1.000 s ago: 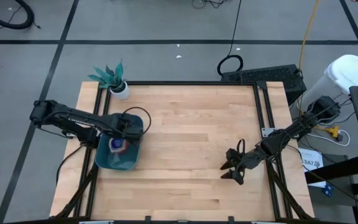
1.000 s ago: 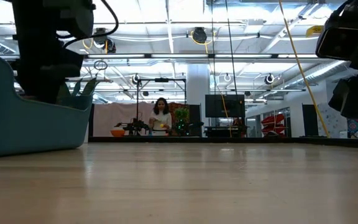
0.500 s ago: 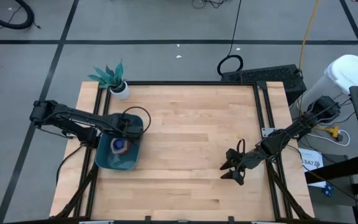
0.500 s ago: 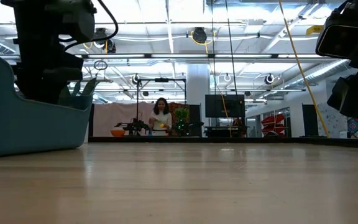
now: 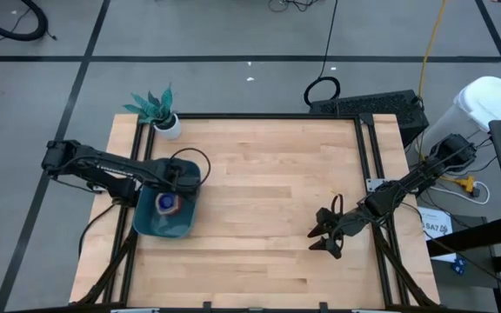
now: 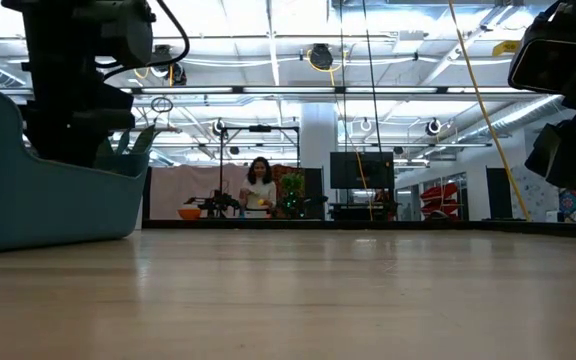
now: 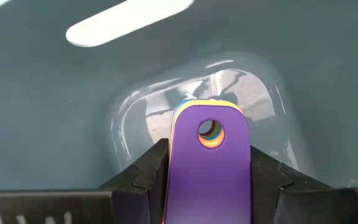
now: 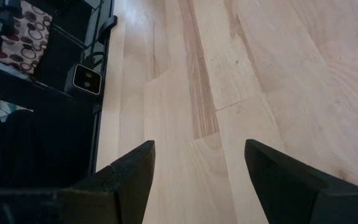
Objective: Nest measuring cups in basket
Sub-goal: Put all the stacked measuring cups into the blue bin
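The dark teal basket (image 5: 174,224) stands near the table's left edge; the low view shows its wall (image 6: 38,205). My left gripper (image 5: 167,195) points down into it and is shut on a purple-blue measuring cup (image 7: 210,177). Under that cup lie other measuring cups, their yellow, orange and blue handles (image 7: 212,134) showing through the hole in its handle. In the high view the cups are a small coloured spot (image 5: 167,205) inside the basket. My right gripper (image 5: 327,236) hangs open over bare wood at the near right, its fingers (image 8: 126,171) wide apart. My left gripper pinches the purple-blue cup's flat handle by its two long edges (image 7: 174,163) between its two fingers (image 7: 146,177). The fingers come from above, pointing down into the basket. The handle's rounded end with the hole (image 7: 211,129) sticks out past them, right over the other handles; whether it touches them I cannot tell.
A small white pot with a teal plant (image 5: 165,120) stands at the table's far left corner. Black rails (image 5: 368,148) run along the table's edges. Bare wood (image 5: 268,191) fills the middle. A person (image 6: 259,188) stands far off in the room behind.
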